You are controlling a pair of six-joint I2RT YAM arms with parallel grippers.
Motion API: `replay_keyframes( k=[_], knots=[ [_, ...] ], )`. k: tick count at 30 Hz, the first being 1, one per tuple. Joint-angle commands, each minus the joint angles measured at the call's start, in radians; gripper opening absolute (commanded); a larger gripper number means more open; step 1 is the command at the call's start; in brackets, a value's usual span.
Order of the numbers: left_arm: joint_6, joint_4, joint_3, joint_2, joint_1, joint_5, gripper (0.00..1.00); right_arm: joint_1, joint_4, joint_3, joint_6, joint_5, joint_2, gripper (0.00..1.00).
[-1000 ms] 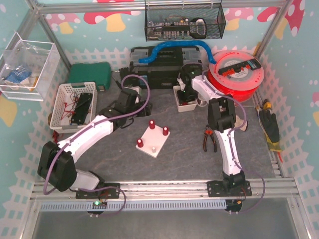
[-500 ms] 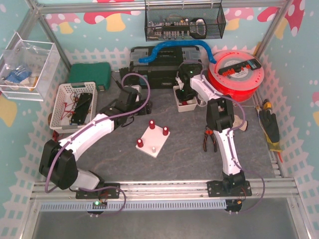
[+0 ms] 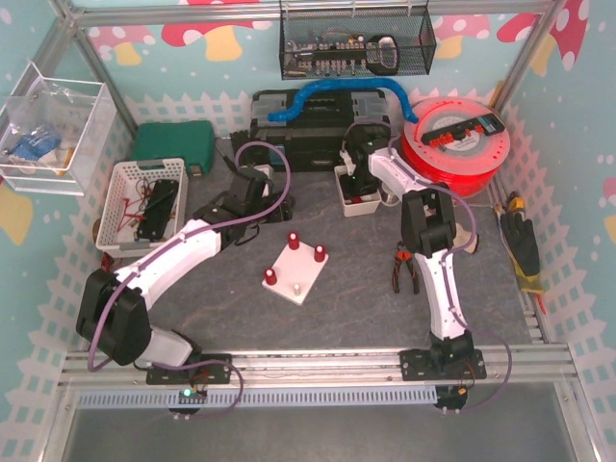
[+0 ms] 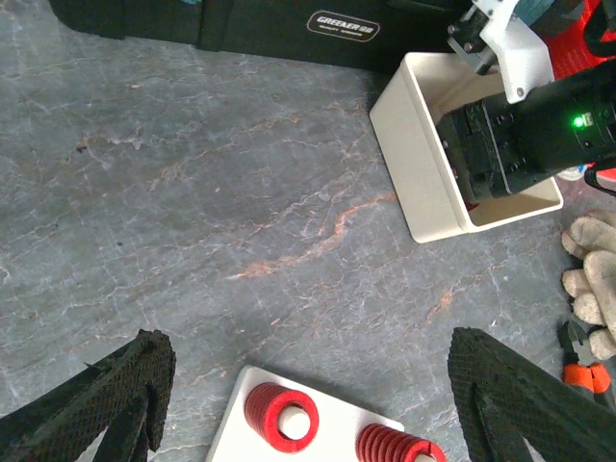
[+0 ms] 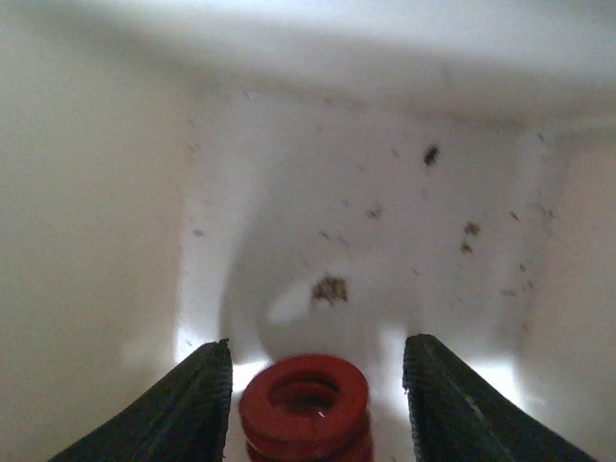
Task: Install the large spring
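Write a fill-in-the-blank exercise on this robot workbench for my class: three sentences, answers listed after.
1. The right claw reaches into the white plastic bin, where a ____ coil spring lies between its fingers.
2. On the white square plate, ____ pegs carry mounted springs; one peg is bare.
3. The left claw hovers over the grey stone-patterned table with its jaws ____, holding nothing.

Answers: red; three; open
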Motion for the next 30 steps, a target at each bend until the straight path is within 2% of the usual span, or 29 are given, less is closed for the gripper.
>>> replay_keyframes(
  k=[1, 4, 9, 16, 24, 30],
  knots=[
    [-0.005, 0.006, 0.016, -0.012, 0.006, -0.01, 0.78, -0.014, 0.028, -0.081, -0.019, 0.046, -0.08, 0.52],
    [-0.002, 0.006, 0.019, -0.01, 0.005, -0.01, 0.78, -0.014, 0.038, -0.121, -0.03, 0.048, -0.077, 0.48],
    [0.0, 0.007, 0.021, -0.012, 0.005, -0.007, 0.78, -0.014, 0.084, -0.115, -0.042, 0.057, -0.064, 0.35],
    [-0.007, 0.009, 0.019, -0.021, 0.005, 0.0, 0.78, -0.013, 0.165, -0.14, -0.067, 0.033, -0.165, 0.2],
    [-0.045, 0.012, 0.057, -0.025, 0.005, 0.029, 0.75, -0.012, 0.308, -0.305, -0.128, -0.064, -0.378, 0.14],
    [-0.101, 0.011, 0.131, -0.007, 0.005, 0.126, 0.66, -0.012, 0.41, -0.453, -0.178, -0.232, -0.546, 0.12]
  ],
)
